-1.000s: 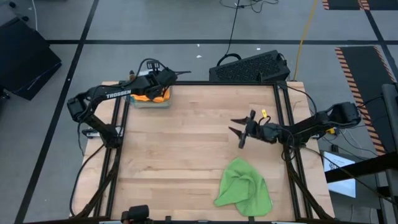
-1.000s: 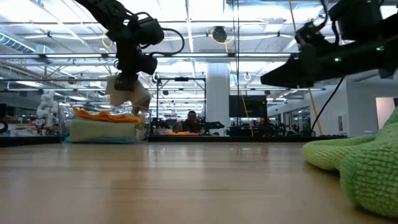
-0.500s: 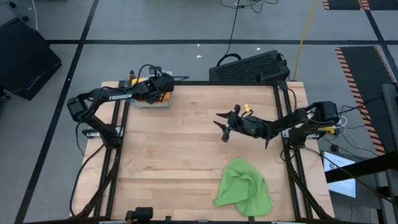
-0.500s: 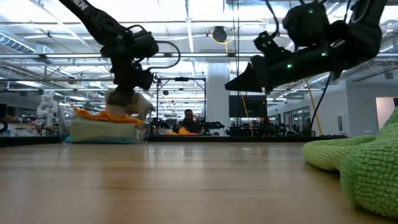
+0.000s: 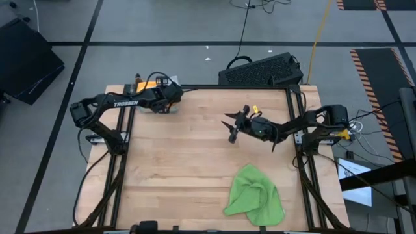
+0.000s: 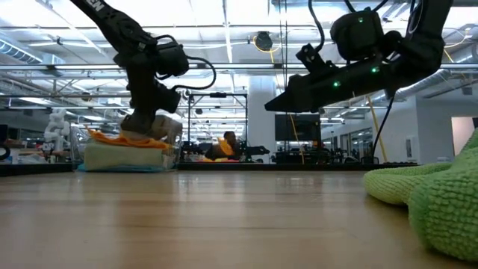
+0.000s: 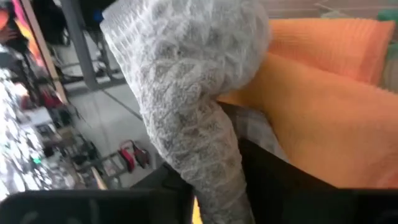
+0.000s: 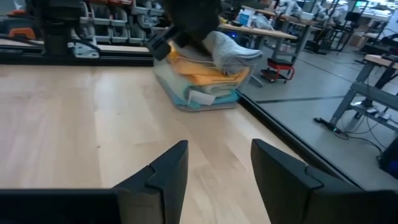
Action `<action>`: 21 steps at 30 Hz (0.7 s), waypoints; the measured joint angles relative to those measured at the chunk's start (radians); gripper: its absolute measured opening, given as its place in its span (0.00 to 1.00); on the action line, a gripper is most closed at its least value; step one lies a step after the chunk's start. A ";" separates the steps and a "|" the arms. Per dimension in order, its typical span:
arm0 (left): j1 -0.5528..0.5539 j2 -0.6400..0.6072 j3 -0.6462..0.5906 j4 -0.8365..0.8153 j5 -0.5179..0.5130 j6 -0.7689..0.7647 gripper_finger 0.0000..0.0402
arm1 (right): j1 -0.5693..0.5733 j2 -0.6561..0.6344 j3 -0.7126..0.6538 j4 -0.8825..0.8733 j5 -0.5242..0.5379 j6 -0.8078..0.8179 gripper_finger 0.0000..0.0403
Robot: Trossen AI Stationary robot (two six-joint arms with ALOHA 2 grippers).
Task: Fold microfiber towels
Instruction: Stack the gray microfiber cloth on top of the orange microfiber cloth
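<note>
High view: grey towel reaches the pile as one bright green towel waits.
High view: left gripper [image 5: 170, 97] sits on the stack of folded towels [image 5: 158, 104]; right gripper [image 5: 233, 125] hovers mid-table, bright green towel [image 5: 255, 193] crumpled nearer the table's front edge. Low view: grey towel [image 6: 153, 124] rests atop the orange towel [image 6: 123, 138]. Left wrist view: whether the jaws grip the grey towel I cannot tell. Right wrist view: jaws apart, empty, nothing between them and the stack.
</note>
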 joint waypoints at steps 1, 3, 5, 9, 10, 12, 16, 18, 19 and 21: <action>0.002 0.000 0.000 -0.009 0.001 -0.023 0.31 | -0.004 0.000 0.000 0.001 0.000 0.000 0.42; 0.003 -0.006 0.000 -0.019 0.003 -0.077 0.37 | -0.011 0.000 0.000 0.005 0.000 0.000 0.42; 0.004 -0.012 0.003 -0.023 0.003 -0.129 0.42 | -0.018 0.000 0.000 0.010 0.000 0.000 0.42; 0.004 -0.048 0.009 -0.048 0.020 -0.257 0.51 | -0.027 0.000 0.000 0.012 0.000 0.000 0.42; 0.006 -0.060 0.010 -0.061 0.037 -0.297 0.53 | -0.030 0.000 0.000 0.012 -0.001 0.000 0.42; 0.015 -0.088 0.010 -0.103 0.100 -0.391 0.55 | -0.032 0.000 -0.001 0.012 -0.003 0.001 0.42; 0.039 -0.117 0.010 -0.157 0.194 -0.591 0.55 | -0.032 0.000 -0.001 0.012 -0.029 0.003 0.42; 0.043 -0.120 0.010 -0.162 0.193 -0.675 0.55 | -0.032 0.000 -0.001 0.012 -0.048 0.003 0.42; 0.046 -0.120 0.010 -0.170 0.193 -0.716 0.55 | -0.032 0.000 -0.001 0.012 -0.051 0.001 0.42; 0.052 -0.120 0.010 -0.174 0.198 -0.778 0.56 | -0.033 0.000 -0.001 0.012 -0.052 -0.001 0.42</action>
